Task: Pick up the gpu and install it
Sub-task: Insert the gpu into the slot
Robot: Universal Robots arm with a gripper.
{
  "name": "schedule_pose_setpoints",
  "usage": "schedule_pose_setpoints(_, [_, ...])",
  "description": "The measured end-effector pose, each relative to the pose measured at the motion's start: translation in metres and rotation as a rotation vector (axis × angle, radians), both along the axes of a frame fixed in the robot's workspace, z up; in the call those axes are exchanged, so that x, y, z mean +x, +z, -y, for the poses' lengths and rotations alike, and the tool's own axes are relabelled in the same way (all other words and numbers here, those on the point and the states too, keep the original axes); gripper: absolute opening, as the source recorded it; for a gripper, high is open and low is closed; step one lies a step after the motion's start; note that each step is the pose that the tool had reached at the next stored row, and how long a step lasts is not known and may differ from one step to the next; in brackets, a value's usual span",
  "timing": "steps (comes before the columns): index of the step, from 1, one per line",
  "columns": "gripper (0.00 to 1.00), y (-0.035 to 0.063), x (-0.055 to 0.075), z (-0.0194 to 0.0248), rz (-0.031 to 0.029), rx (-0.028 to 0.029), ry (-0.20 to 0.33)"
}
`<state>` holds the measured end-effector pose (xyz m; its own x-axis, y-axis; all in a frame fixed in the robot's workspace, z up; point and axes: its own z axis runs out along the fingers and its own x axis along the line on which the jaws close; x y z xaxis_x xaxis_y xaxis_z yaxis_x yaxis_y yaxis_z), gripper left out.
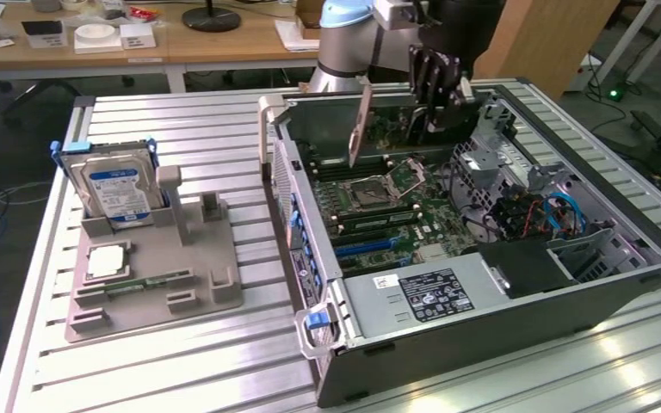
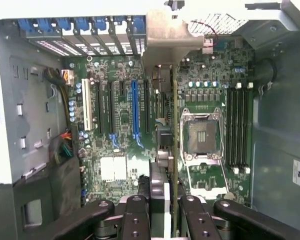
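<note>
The gpu [image 2: 174,125] shows edge-on in the wrist view as a thin upright card with a silvery bracket [image 2: 165,40] at its far end. My gripper [image 2: 172,200] is shut on it, one finger on each face. The card hangs over the motherboard [image 2: 120,125] of the open computer case, between the long expansion slots [image 2: 135,110] and the CPU socket [image 2: 200,135]. In the exterior view the gpu [image 1: 360,129] is held upright above the far end of the case [image 1: 307,215], below the gripper [image 1: 436,86]. Whether its lower edge touches a slot I cannot tell.
On the exterior view's left, a grey fixture [image 1: 182,284] holds a blue-labelled hard drive [image 1: 118,189], a CPU chip [image 1: 107,260] and a memory stick [image 1: 147,282]. The power supply [image 1: 423,297] fills the case's near end, with cables [image 1: 560,215] at its right. Desks stand behind.
</note>
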<state>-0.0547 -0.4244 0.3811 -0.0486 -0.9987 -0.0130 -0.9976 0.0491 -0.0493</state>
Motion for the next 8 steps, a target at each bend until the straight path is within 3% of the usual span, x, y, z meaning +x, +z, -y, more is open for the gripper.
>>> schedule_pose_setpoints(4, [0.28, -0.0074, -0.003, 0.0003, -0.0024, -0.0003, 0.000])
schedule_pose_setpoints(6, [0.28, -0.0092, -0.003, 0.0034, -0.0032, -0.0005, 0.000])
schedule_pose_setpoints(8, [0.28, -0.0126, -0.005, 0.0038, -0.0038, -0.0003, 0.000])
